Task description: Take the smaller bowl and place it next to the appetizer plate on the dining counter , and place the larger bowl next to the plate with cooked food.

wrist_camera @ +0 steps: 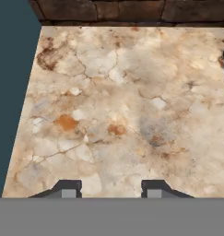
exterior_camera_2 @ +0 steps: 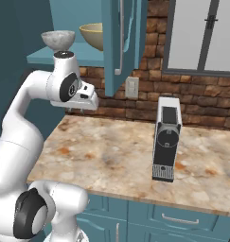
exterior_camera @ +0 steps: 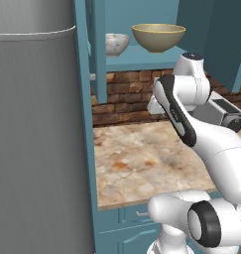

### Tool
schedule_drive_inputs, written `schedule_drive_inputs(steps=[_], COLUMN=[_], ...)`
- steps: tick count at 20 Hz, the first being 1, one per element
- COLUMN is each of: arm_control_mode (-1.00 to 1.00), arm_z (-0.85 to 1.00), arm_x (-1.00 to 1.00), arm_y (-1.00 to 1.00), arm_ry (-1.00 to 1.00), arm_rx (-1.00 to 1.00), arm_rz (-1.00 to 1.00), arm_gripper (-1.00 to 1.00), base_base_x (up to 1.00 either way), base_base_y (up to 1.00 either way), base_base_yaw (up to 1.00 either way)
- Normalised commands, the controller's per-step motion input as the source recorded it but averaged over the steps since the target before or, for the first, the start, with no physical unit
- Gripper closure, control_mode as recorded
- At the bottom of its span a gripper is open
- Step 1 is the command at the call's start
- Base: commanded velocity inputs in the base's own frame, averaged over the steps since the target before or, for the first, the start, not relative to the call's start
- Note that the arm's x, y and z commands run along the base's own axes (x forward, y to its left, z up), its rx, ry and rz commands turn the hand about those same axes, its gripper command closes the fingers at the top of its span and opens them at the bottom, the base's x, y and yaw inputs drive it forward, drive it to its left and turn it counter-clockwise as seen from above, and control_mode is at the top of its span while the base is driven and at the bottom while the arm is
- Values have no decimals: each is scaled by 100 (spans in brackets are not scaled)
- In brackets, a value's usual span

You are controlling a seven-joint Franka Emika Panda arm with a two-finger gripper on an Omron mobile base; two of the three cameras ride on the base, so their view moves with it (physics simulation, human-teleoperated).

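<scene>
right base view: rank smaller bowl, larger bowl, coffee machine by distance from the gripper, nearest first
Gripper points down at the counter, under the shelf's left end.
1. smaller bowl: on the open cabinet shelf, just above the hand.
2. larger bowl: same shelf, right of the smaller one.
3. coffee machine: on the counter, far right.

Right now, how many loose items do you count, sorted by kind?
Bowls: 2, the smaller bowl and the larger bowl, both on the open cabinet shelf.
Coffee machines: 1, the coffee machine on the counter.
Total: 3

Smaller bowl (exterior_camera: 116,43) beside larger bowl (exterior_camera: 158,37)
</scene>
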Motion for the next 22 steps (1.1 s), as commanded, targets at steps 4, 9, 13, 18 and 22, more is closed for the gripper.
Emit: schedule_drive_inputs(steps=[4,9,13,18,22], arm_control_mode=[-100,-100,-100,-100,-100], arm_z=[1,36,47,62,69], arm_x=[-15,-10,-2,0,0], arm_y=[-2,0,10,8,1], arm_ry=[-10,-39,-31,-18,-12], arm_rx=[0,3,8,8,9], arm_rz=[0,-6,-13,-19,-19], arm_gripper=[-100,-100,-100,-100,-100], base_base_x=[0,0,0,0,0], base_base_y=[0,0,0,0,0], base_base_yaw=[0,0,0,0,0])
